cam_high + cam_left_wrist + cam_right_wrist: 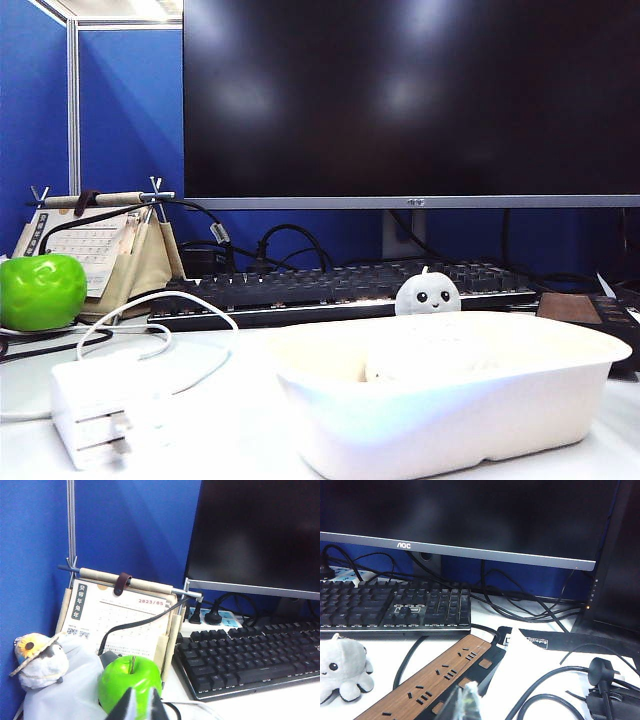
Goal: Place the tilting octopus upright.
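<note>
The octopus [428, 294], a small pale grey-white plush with black dot eyes and a tiny smile, sits on the table between the keyboard [330, 288] and the white tub [330, 400], facing the camera. The right wrist view shows the octopus [342, 667] resting on its stubby tentacles beside the keyboard. My right gripper [465, 700] is shut and empty over a wood-topped power strip [430, 680], well apart from the octopus. My left gripper [141, 705] hangs in front of a green apple [131, 682], its fingers slightly apart and holding nothing. Neither gripper appears in the exterior view.
A rounded white lump [425, 358] lies in the tub. The green apple [42, 291] and a calendar stand [95, 245] are at the left, a white power adapter [100, 405] in front. A large monitor [410, 100] stands behind. Cables [555, 690] lie at the right.
</note>
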Robot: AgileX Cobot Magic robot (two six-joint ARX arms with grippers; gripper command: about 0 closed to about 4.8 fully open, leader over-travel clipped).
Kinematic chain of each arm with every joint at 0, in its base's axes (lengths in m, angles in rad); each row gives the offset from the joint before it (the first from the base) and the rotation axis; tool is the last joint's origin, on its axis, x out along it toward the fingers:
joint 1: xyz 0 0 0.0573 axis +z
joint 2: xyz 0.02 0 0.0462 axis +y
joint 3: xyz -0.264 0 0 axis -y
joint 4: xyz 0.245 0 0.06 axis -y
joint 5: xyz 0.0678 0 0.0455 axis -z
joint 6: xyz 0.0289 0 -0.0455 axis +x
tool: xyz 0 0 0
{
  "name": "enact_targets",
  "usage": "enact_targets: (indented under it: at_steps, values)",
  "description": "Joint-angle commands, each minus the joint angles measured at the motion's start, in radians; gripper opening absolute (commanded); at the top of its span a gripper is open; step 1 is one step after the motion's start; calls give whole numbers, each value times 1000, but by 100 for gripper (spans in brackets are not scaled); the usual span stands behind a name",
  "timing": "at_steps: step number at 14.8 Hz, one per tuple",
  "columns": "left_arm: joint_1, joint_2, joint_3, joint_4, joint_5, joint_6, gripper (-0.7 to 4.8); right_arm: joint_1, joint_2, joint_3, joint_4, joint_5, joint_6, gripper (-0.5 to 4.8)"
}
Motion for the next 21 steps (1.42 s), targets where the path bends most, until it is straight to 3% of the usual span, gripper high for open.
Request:
enact_targets:
  at_steps: [1, 5, 8, 21]
  values:
    - [-15, -14, 1, 6, 7, -3, 49, 1, -1, -2, 13, -1, 2, -5]
    - [-45, -35, 0, -9, 0, 6, 49, 4, -2, -2, 13, -1, 1, -6]
    - [-44, -74, -24, -35, -2, 103, 49, 4, -2, -2, 12, -1, 1, -5]
    - [-43, -83, -113, -79, -31, 162, 49, 4, -3, -2, 9, -1, 1, -5]
